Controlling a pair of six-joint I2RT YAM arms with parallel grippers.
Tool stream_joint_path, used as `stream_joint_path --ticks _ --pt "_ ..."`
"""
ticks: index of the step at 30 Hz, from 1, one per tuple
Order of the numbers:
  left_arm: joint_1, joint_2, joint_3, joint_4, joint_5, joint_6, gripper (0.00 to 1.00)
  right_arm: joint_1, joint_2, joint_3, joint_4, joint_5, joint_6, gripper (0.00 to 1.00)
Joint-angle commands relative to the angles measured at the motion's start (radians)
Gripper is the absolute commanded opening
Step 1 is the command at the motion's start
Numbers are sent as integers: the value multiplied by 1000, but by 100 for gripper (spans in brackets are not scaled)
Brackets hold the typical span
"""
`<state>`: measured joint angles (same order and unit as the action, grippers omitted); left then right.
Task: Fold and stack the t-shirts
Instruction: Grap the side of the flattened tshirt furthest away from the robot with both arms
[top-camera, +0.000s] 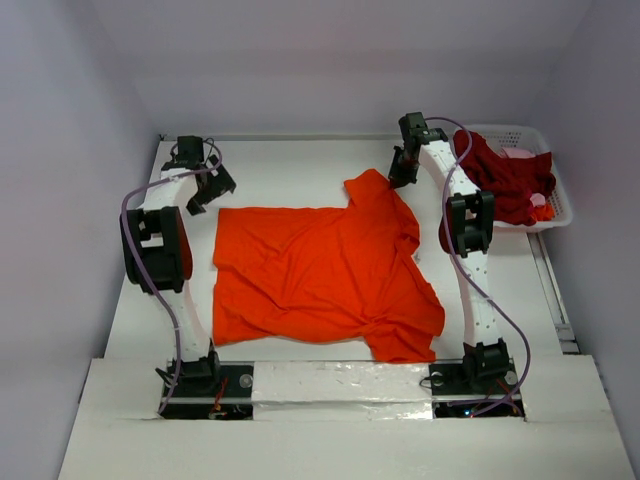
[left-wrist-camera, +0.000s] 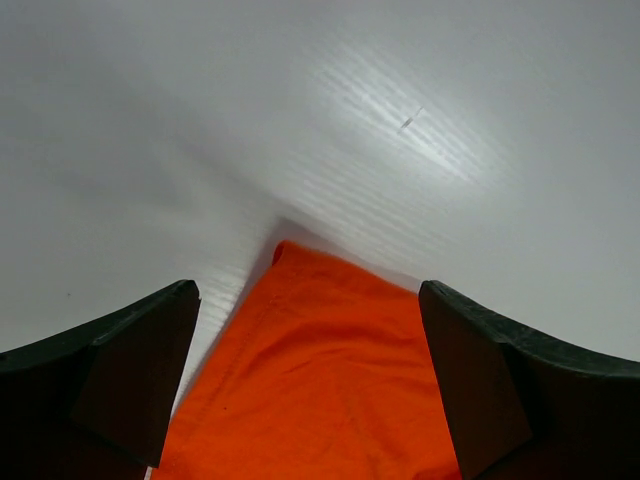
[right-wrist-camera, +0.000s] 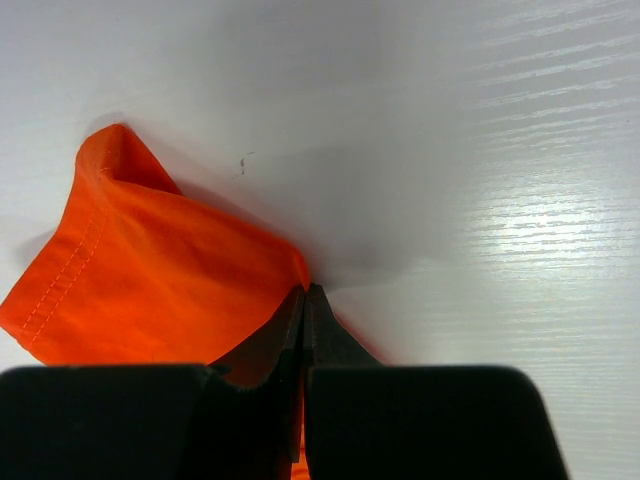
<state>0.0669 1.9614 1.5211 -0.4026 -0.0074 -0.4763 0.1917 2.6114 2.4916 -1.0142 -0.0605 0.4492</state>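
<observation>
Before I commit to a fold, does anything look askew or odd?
The orange t-shirt lies skewed and wrinkled, its near-right corner bunched up. The right tool is shut on its far sleeve. Nothing looks spilled or damaged.

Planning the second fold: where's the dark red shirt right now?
Top view: the dark red shirt lies bunched in the white basket at the table's far right, just right of the right arm.

Laundry partly out of your sight

Your right arm covered the left edge of the crimson shirt in the basket; the pink cloth showed only a sliver, and your left wrist view cut off the orange-red shirt at its bottom edge.
</observation>
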Motion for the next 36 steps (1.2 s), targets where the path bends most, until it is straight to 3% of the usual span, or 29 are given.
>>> stream_joint_path --ticks 1,7,24,32,36 --pt "31 -12 -56 16 82 2 90 9 -53 18 -1 -2 5 0" --pt "40 16 -33 -48 86 31 85 9 -48 23 0 -9 9 0" --pt "40 67 -27 -10 139 51 80 9 -47 30 3 -21 13 0" --pt "40 73 -10 4 147 47 67 9 -47 29 3 -19 9 0" --pt "40 83 -7 4 141 48 49 9 -45 27 5 -22 9 0"
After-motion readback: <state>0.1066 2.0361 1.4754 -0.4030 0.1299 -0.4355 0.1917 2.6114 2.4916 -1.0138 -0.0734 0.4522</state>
